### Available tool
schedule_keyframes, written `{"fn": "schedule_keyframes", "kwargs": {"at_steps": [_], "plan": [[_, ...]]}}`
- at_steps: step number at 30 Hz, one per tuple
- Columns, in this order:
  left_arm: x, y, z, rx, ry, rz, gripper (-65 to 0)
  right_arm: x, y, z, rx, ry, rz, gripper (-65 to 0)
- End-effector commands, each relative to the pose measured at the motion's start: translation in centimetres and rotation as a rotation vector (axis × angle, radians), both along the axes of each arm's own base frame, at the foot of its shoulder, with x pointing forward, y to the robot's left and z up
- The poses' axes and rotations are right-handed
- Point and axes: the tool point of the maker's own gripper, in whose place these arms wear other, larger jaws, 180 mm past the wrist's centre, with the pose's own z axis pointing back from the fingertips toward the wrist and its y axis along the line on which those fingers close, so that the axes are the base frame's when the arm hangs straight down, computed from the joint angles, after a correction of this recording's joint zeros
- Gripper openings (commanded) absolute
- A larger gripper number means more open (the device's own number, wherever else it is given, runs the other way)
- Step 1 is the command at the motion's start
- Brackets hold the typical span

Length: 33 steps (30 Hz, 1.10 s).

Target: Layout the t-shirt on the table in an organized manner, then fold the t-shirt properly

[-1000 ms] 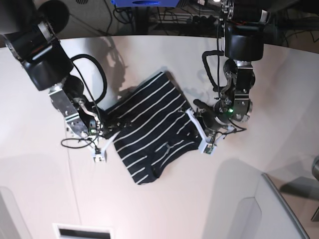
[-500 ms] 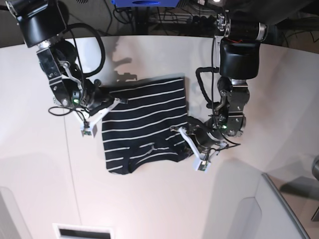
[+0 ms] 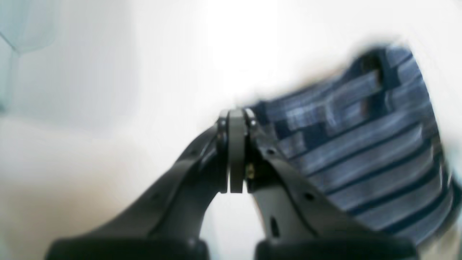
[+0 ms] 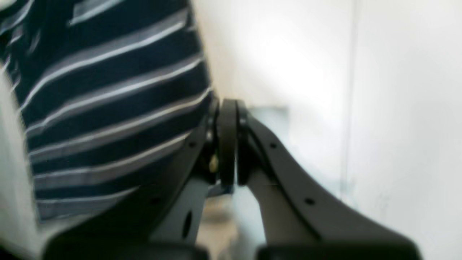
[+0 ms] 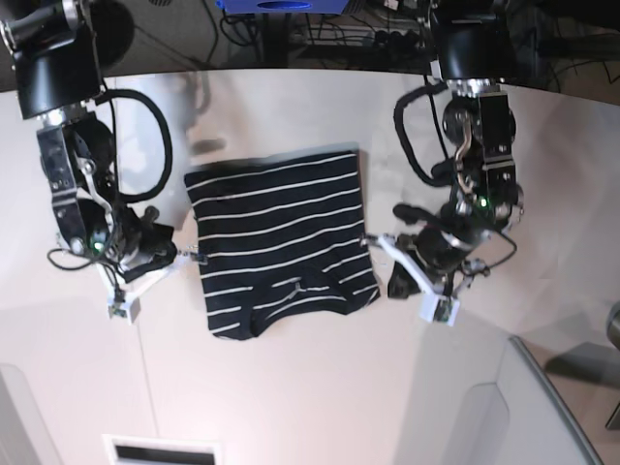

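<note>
The t-shirt (image 5: 279, 242), dark with thin white stripes, lies folded into a compact rectangle on the white table (image 5: 320, 387). On the base view's right, my left gripper (image 5: 371, 240) is shut, its tips at the shirt's right edge. In the left wrist view the left gripper (image 3: 232, 117) has its pads pressed together, and the t-shirt (image 3: 364, 144) lies just to its right. My right gripper (image 5: 197, 257) is shut at the shirt's left edge. In the right wrist view the right gripper (image 4: 227, 108) shows nothing between its pads, beside the t-shirt (image 4: 108, 108).
Cables and dark equipment (image 5: 291, 29) crowd the space behind the table's curved far edge. A grey raised panel (image 5: 552, 407) sits at the front right. A white slotted piece (image 5: 160, 450) is at the front edge. A thin seam (image 5: 145, 368) runs down the tabletop's left part.
The shirt has swung from a diagonal to lie square. Both grippers have drawn outward off the fabric to its left and right edges, and the arm on the base view's left has gone up.
</note>
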Motion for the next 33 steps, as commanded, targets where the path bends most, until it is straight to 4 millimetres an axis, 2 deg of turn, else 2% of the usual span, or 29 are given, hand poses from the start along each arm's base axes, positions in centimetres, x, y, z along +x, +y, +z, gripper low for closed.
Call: {"fn": "schedule_keyframes", "kwargs": {"at_steps": [1,4,6,8,10,14,19,22,24,25,28,33], "plan": [[-0.2,-0.4,1.3,-0.018,-0.049,-0.009,-65.0,1.1,-1.1,0.3,-0.025,-0.031,-0.016,-65.0],[-3.5,-3.5,-0.1,-0.086,-0.001,-0.072,-65.0,1.0,-2.0,-1.1,-0.049,-0.032,-0.04,-65.0],[-5.0,-6.1,-1.1,-0.117,0.016,-0.132,-65.0,0.2,-1.7,-1.7,-0.043,-0.022,-0.038,-65.0],[-5.9,-6.9,-2.1,-0.112,0.012,-0.152,-65.0,-0.4,-1.1,-1.5,-0.033,-0.037,-0.028,-65.0],[-6.9,-6.8,-3.3,-0.091,0.028,-0.153,-65.0,-1.1,-0.3,-0.8,-0.017,-0.061,-0.011,-65.0],[-8.1,-7.2,-4.2,-0.089,0.059,-0.165,-65.0,-2.8,1.1,0.5,0.011,-0.096,0.017,-65.0],[-9.1,-7.0,-4.8,-0.079,0.08,-0.165,-65.0,-4.8,3.1,0.0,0.053,-0.082,0.029,-65.0],[-9.5,-6.8,-5.9,-0.077,0.11,-0.163,-65.0,-5.5,7.1,-0.2,0.075,-0.094,0.13,-65.0],[-10.0,-6.3,-7.4,-0.069,0.152,-0.162,-65.0,-5.6,8.5,-0.5,0.075,-0.104,0.17,-65.0],[-10.0,-6.1,-8.1,-0.068,0.172,-0.157,-65.0,-5.8,8.9,-1.2,0.066,-0.094,0.186,-65.0],[-10.0,-4.6,-10.4,-0.054,0.223,-0.138,-65.0,-6.6,7.9,-3.8,0.03,-0.022,0.176,-65.0],[-8.9,-2.5,-10.6,-0.042,0.174,-0.124,-65.0,-7.4,7.8,-4.5,0.027,-0.016,0.172,-65.0]]}}
